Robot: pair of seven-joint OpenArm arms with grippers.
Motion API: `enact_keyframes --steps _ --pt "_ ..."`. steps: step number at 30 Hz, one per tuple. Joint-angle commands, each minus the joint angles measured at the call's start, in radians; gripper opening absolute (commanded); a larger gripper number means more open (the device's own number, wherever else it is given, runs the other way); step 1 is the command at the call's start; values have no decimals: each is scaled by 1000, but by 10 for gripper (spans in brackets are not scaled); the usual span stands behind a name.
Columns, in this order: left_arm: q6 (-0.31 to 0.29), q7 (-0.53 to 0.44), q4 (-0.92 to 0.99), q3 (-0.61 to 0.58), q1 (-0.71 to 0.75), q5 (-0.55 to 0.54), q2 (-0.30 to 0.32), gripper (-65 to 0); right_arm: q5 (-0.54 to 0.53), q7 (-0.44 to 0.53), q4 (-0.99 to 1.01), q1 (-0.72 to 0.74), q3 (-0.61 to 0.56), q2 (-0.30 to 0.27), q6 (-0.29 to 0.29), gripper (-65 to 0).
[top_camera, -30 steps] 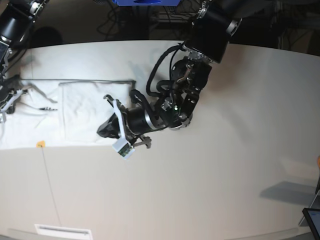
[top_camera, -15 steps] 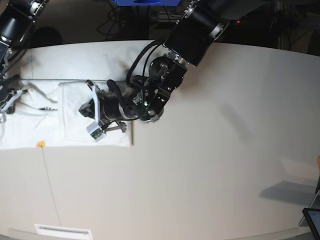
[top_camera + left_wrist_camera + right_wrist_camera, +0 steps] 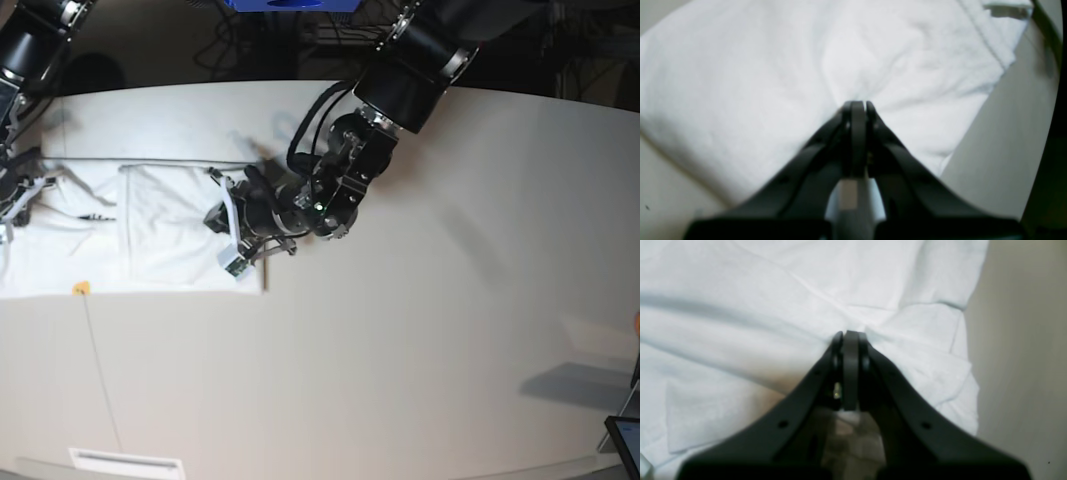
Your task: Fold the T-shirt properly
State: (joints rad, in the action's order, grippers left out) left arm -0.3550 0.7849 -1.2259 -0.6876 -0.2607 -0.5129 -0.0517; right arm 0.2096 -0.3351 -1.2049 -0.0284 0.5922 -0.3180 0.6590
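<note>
The T-shirt lies white side up at the table's left, its right part folded into a rectangle. My left gripper is shut over the rectangle's right half. In the left wrist view its tips touch the T-shirt, and creases spread out from them. My right gripper is shut at the shirt's far left end. In the right wrist view its tips press into the wrinkled T-shirt. A small dark print shows left of the rectangle.
The pale table stretches right of the shirt's edge. A small orange marker sits at the shirt's front edge. A white label is near the table's front. A dark object is at the bottom right corner.
My left gripper swept left across the folded shirt, then came back right and slightly up. The right gripper and the shirt's outline stayed put.
</note>
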Motion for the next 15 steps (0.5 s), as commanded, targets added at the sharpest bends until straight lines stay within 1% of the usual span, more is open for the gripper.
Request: enact_keyframes --steps 1,2,4,5,7,8,10,13,15 --pt "20 1 -16 -1 -10 3 8 -650 83 -155 -11 -51 -39 9 39 -620" --pt "29 1 -16 -1 4 1 22 -650 81 -164 -49 -74 -64 9 39 -592" --pt "32 1 -16 -1 18 3 43 -650 80 -226 -126 -87 -84 9 39 -522" --pt "32 1 -16 -1 22 3 54 -650 78 -253 -161 -87 -82 21 39 -488" --pt "32 1 -16 -1 25 -2 74 -650 78 -278 -230 -86 -79 36 39 -450" --pt "35 1 -16 -1 30 -3 80 -650 78 -279 -266 -86 -82 39 39 -450" --pt "64 1 -16 12 51 -2 95 -650 78 -299 -341 -86 -84 43 39 -453" --pt "70 1 -18 85 96 4 103 -650 78 -353 -401 -64 -85 41 39 -453" --pt "70 3 -18 145 120 6 114 -650 78 -370 -415 -49 -85 39 39 -453"
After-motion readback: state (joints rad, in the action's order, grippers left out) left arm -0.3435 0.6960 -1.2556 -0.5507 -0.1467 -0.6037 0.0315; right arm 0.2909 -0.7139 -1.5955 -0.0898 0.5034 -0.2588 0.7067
